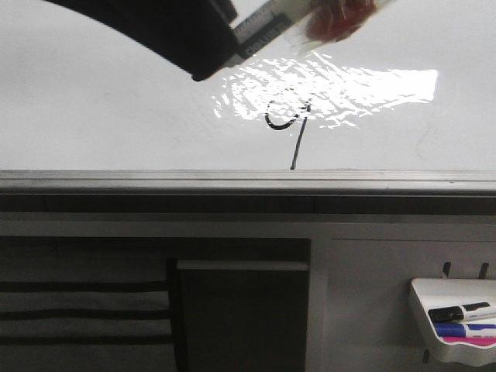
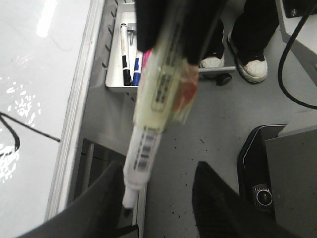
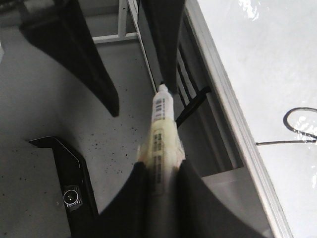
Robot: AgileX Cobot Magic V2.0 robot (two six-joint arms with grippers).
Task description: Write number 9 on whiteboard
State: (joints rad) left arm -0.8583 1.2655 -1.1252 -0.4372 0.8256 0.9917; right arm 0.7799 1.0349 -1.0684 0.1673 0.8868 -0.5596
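Observation:
The whiteboard (image 1: 116, 116) lies flat, glossy, with a bright glare patch. The number 9 (image 1: 285, 116) is drawn in thin black at the glare, and its tail runs to the grey metal edge strip (image 1: 232, 180). Part of it shows in the left wrist view (image 2: 29, 130) and the right wrist view (image 3: 297, 121). My right gripper (image 3: 161, 166) is shut on a white marker (image 3: 161, 124), held off the board's edge over the floor. My left gripper (image 2: 158, 166) is open, its fingers on either side of the marker's tip (image 2: 128, 201) without gripping it. In the front view the marker (image 1: 263, 31) is at the top.
A small white marker tray (image 1: 457, 325) with several pens hangs below the board's edge at the right; it also shows in the left wrist view (image 2: 121, 59). A person's shoes (image 2: 252, 69) stand on the grey floor. A black base unit (image 2: 262, 193) sits beside them.

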